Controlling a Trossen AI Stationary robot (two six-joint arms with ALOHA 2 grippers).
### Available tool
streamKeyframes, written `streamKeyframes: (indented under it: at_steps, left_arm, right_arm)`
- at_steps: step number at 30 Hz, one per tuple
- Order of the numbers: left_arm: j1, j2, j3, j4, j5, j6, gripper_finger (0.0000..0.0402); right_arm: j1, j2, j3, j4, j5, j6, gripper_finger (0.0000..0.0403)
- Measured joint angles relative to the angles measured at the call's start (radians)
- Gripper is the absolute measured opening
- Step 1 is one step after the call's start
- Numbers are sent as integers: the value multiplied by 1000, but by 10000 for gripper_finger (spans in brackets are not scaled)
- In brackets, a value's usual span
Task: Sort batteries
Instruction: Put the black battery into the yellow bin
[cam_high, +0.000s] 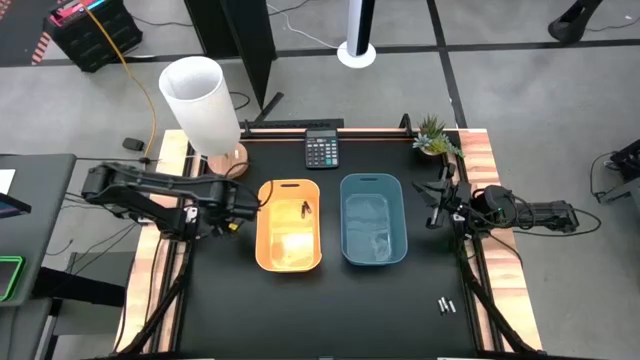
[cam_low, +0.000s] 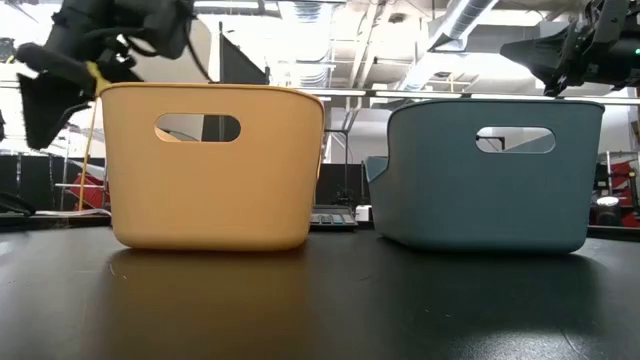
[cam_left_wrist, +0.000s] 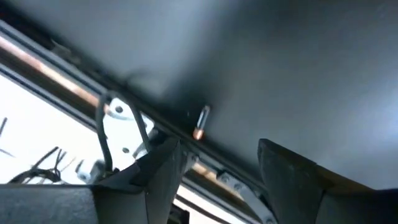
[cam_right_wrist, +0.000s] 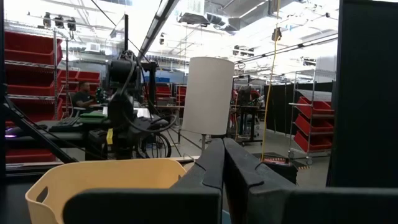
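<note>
Starting at the left edge: the left gripper (cam_high: 243, 207) hangs at the orange bin's (cam_high: 266, 250) left rim, fingers (cam_left_wrist: 287, 171) spread apart and empty in its wrist view. A small copper-tipped cylinder (cam_left_wrist: 200, 122), possibly a battery, lies at the table edge ahead of it. One dark battery (cam_high: 303, 208) sits inside the orange bin near the far end. The blue bin (cam_high: 373, 257), just beside the orange one, shows no battery that I can make out. The right gripper (cam_high: 437, 195) waits near the blue bin's right side, fingers pressed together, holding nothing. Three batteries (cam_high: 444, 305) lie unsorted at the table's near right, well apart from both bins.

Risk noted: these batteries are slim and round, so a pinch off-centre could roll one toward the table edge. With its fingers together, the right gripper must part them before descending, or it will knock the trio aside.
</note>
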Motion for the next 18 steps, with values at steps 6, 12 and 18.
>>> streamKeyframes:
  at_steps: [6,12,18]
  left_arm:
    - [-34,-29,-113,74,47,6,198]
    - [-51,-25,-177,150,51,14,195]
    - [-51,66,-180,154,51,32,195]
  right_arm:
    - [0,0,0,1,0,0,24]
    - [0,0,0,1,0,0,24]
    - [0,0,0,9,0,2,24]
